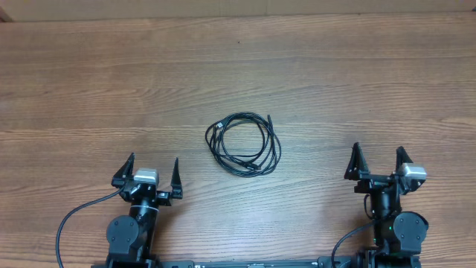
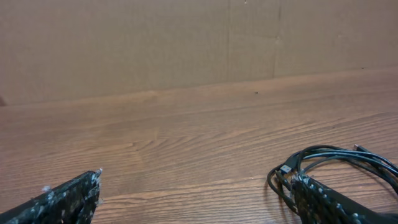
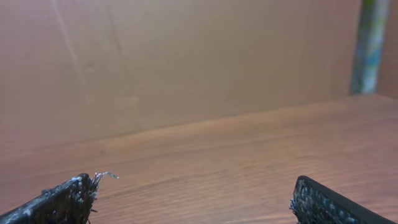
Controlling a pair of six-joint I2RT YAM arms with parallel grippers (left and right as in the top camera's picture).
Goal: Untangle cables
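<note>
Black thin cords point(image 1: 243, 144) coiled on wooden bench point(image 1: 89, 74); left gripper point(image 1: 153, 162), right gripper point(image 1: 378, 151) jaws wide open, empty. Risk: pinching several strands tightens tangle.

The coiled cables point(image 1: 243, 144) lie mid-table, the 1 obstacle on the table point(image 1: 238, 67). Bare wood stretches to their left, right and far side. The left gripper point(image 1: 154, 158) and right gripper point(image 1: 378, 147) sit at the near edge, jaws wide, apart from the coil. A cardboard wall point(image 2: 186, 43) closes the far side.
</note>
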